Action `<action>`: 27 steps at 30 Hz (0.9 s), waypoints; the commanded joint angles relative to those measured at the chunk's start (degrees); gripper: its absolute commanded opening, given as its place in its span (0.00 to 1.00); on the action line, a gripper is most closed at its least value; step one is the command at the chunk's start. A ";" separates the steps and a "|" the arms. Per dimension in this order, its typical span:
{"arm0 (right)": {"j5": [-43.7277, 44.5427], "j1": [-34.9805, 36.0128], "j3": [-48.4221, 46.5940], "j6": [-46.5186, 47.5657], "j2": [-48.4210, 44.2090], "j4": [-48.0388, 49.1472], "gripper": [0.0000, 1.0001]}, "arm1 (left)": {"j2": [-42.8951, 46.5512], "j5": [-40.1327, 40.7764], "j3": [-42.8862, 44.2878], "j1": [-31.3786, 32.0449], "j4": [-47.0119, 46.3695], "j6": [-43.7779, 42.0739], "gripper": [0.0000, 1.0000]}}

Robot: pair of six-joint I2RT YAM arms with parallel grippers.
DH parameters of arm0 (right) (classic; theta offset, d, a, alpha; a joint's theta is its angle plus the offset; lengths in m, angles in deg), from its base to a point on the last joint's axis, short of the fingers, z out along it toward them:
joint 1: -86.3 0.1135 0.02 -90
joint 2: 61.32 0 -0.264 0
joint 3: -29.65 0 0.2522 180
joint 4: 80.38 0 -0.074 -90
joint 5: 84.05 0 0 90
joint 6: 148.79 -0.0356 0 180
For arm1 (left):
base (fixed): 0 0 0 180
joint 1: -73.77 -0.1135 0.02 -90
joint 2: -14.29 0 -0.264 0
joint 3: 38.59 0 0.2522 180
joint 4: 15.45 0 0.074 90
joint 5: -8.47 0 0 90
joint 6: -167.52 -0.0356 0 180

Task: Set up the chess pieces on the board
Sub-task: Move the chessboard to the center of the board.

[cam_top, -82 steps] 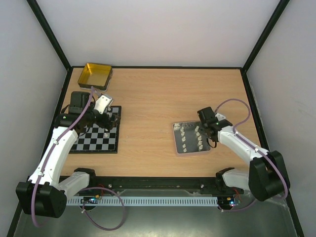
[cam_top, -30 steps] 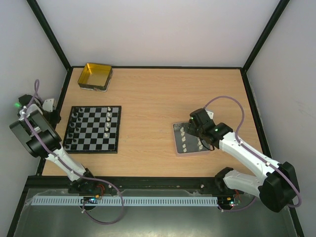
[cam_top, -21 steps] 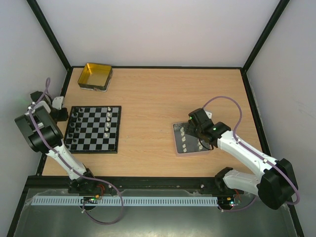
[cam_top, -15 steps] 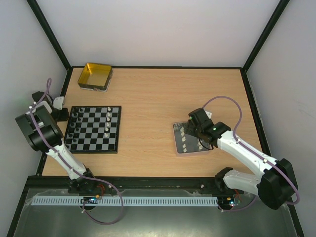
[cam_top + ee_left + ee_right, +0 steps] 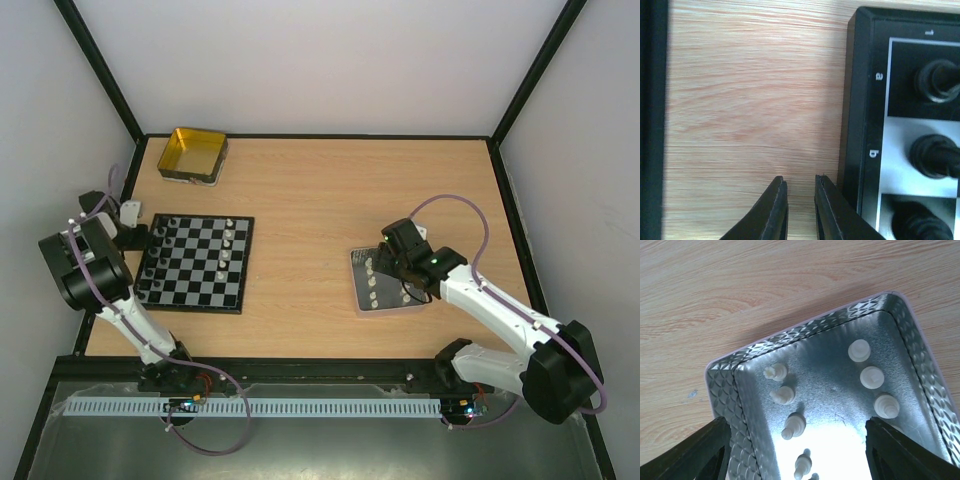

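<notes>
board point(image 5: 860, 100) edge: "a", "b" coord ltrs

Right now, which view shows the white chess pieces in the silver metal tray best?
The right wrist view: it looks into the silver metal tray, the white chess pieces distinct. The top external view shows tiny dots; the left wrist view, none.

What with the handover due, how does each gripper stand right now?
Left gripper: partly open, holding nothing, beside the board.
Right gripper: open, empty, above the tray.
</notes>
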 commanded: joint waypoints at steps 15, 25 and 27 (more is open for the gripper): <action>-1.42 13.51 -5.71 -0.48 13.65 7.89 0.71 | 13.87 -1.64 -16.15 16.26 5.95 1.48 0.17; -5.19 13.93 -6.03 0.54 23.68 14.67 0.68 | 20.52 -0.85 -21.13 25.01 8.83 0.87 0.18; -4.68 13.95 -7.23 1.00 25.85 14.78 0.67 | 21.60 -0.90 -21.88 26.46 9.27 1.14 0.18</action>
